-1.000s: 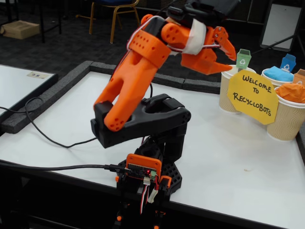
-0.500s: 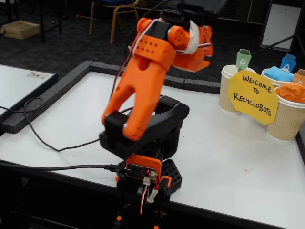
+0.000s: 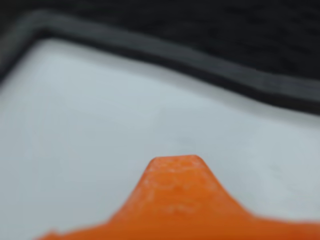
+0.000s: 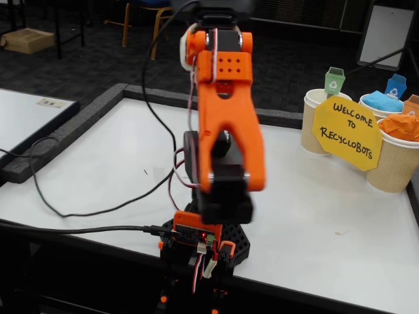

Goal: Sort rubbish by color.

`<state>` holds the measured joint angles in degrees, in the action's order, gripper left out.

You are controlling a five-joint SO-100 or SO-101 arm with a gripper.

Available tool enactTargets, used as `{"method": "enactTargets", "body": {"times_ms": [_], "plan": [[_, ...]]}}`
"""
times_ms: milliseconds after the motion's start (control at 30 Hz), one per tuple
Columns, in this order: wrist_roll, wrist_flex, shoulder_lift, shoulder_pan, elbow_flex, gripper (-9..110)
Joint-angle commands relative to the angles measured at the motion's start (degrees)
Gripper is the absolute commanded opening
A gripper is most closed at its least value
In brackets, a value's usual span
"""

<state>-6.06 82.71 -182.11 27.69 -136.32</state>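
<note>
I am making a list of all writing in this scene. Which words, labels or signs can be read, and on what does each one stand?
"WELCOME TO RECYCLOBOTS": handwritten on the yellow octagonal paper sign in front of the ribbed paper cups.
Recycling symbols, no words: on the small green bin-shaped tag and the small blue bin-shaped tag.
Label on the left white table: too small to read.
Wrist view: no text.

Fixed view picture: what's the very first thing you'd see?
The big orange robot arm standing tall in the middle of the white table. Next, the yellow sign reading "Welcome to Recyclobots" at the right, propped on paper cups holding a blue wad and an orange wad.
</note>
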Motion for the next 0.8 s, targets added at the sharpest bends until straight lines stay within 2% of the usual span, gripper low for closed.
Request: {"method": "enactTargets", "body": {"times_ms": [0, 767], "plan": [[-0.53, -0.09, 1.14, 9.76, 2.20, 0], [-0.53, -0.09, 1.76, 11.60, 1.76, 0]]}}
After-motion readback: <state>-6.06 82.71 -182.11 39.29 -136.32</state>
